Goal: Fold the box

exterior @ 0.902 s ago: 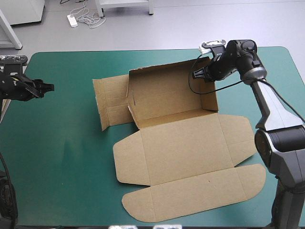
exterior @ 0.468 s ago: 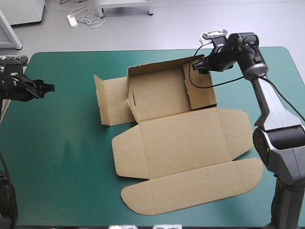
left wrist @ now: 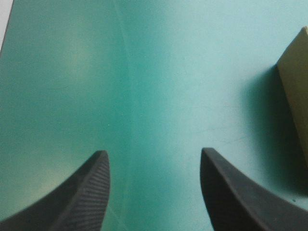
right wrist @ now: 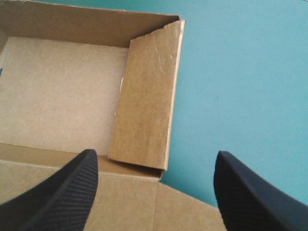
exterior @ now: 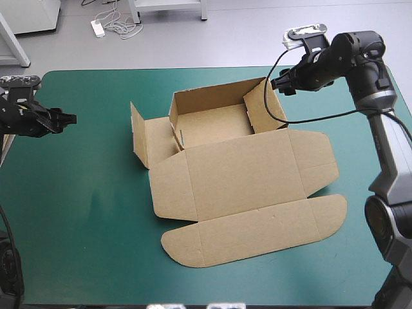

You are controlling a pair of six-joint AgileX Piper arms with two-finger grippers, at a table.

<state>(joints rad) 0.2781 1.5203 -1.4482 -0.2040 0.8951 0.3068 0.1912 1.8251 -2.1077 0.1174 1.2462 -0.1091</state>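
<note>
The brown box (exterior: 238, 174) lies mid-table as an open tray with its lid and front flap flat toward the near edge. Its back wall and right wall (exterior: 262, 108) stand raised, and the left flap (exterior: 143, 136) stands partly up. My right gripper (exterior: 279, 84) hovers just beyond the tray's right wall, open and holding nothing. In the right wrist view the right gripper (right wrist: 155, 155) looks down on that right wall (right wrist: 147, 96) and the tray floor (right wrist: 62, 91). My left gripper (exterior: 68, 119) is open over bare cover far left; in the left wrist view the gripper (left wrist: 153, 154) sees a box edge (left wrist: 296, 91) at the right.
Teal-green cover (exterior: 84, 212) lies bare around the box, widest at the left and near left. The table's far edge (exterior: 193, 69) runs close behind the tray.
The right gripper has drawn back up and to the right, away from the tray's right wall. The box has shifted slightly toward the left and the left flap has risen. The left arm has stayed put.
</note>
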